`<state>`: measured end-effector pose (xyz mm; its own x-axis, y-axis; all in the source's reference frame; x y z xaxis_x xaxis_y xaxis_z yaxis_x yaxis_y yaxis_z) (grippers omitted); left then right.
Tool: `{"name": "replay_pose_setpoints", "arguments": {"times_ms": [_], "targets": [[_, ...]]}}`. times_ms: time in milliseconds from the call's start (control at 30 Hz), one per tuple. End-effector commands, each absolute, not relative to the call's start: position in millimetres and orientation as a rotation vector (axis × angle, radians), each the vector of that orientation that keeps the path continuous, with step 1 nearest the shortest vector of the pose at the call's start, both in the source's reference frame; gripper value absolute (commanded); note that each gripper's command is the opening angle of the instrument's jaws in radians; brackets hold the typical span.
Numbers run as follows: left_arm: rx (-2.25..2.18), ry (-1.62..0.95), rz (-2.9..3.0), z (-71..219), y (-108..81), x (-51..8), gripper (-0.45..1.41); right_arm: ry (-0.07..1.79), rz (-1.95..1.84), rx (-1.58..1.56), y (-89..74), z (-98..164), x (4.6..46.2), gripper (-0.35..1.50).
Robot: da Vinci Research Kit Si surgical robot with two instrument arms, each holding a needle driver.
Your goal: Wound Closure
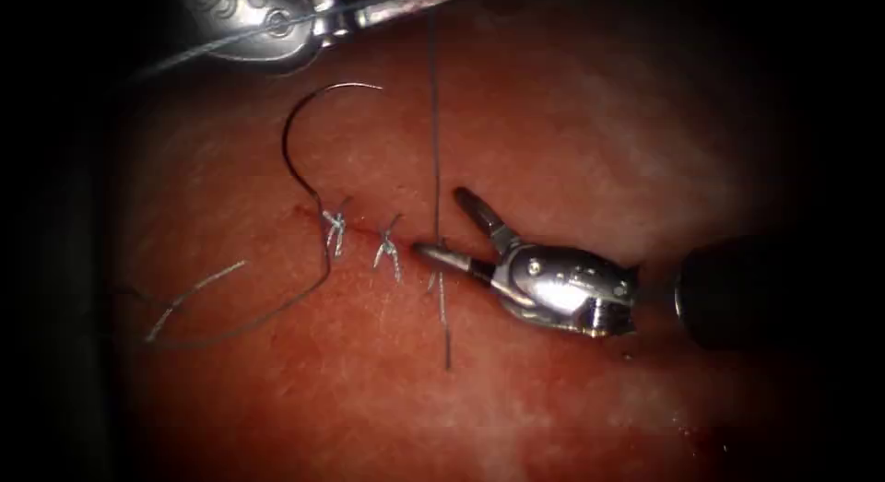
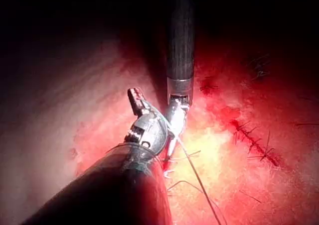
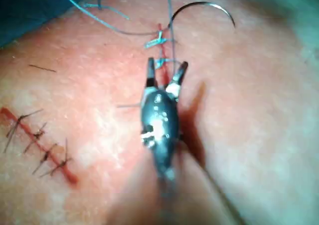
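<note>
Needle (image 1: pixel 300 132) lies free on the tissue (image 1: pixel 572 123) left of the cut (image 1: pixel 364 231), curved, not in tissue; thread (image 1: pixel 435 123) runs taut up to the left tool (image 1: pixel 387 7), jaws closed on it. Right tool (image 1: pixel 442 226) jaws wide open, empty, straddling the thread beside two knotted stitches (image 1: pixel 359 238).

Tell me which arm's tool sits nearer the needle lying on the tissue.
Left. The left tool holds the thread just above the needle, which lies free on the tissue. The right tool, jaws open, is further off by the cut.
</note>
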<state>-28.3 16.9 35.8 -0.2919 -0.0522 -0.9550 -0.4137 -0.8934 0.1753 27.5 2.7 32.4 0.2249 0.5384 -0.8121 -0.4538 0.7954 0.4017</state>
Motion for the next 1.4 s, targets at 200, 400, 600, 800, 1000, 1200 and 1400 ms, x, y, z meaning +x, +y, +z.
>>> {"name": "replay_pose_setpoints", "arguments": {"times_ms": [200, 400, 600, 800, 1000, 1200, 1400], "targets": [[-1.716, 0.578, 2.276, 35.7, 15.5, -29.1, -0.45, 1.156, 0.686, 0.087, 2.1, 33.7, 29.6, 1.35], [-1.722, 0.580, 2.272, 35.1, 14.9, -29.6, -0.45, 1.146, 0.680, 0.085, 2.8, 35.2, 30.8, 1.33], [-1.729, 0.579, 2.270, 34.8, 14.6, -29.7, -0.45, 1.149, 0.675, 0.091, 3.1, 35.7, 31.8, 1.31], [-1.753, 0.575, 2.259, 34.1, 14.1, -30.3, -0.45, 1.149, 0.671, 0.083, 3.2, 36.7, 31.8, 1.28], [-1.759, 0.577, 2.255, 34.0, 13.9, -31.0, -0.45, 1.153, 0.665, 0.085, 3.2, 37.0, 31.8, 0.91], [-1.768, 0.571, 2.256, 33.7, 13.5, -31.3, -0.45, 1.193, 0.622, 0.143, 2.9, 36.7, 32.0, -0.35], [-1.773, 0.560, 2.270, 33.6, 12.9, -31.5, -0.45, 1.223, 0.613, 0.140, 3.3, 35.9, 31.4, -0.35]]}}
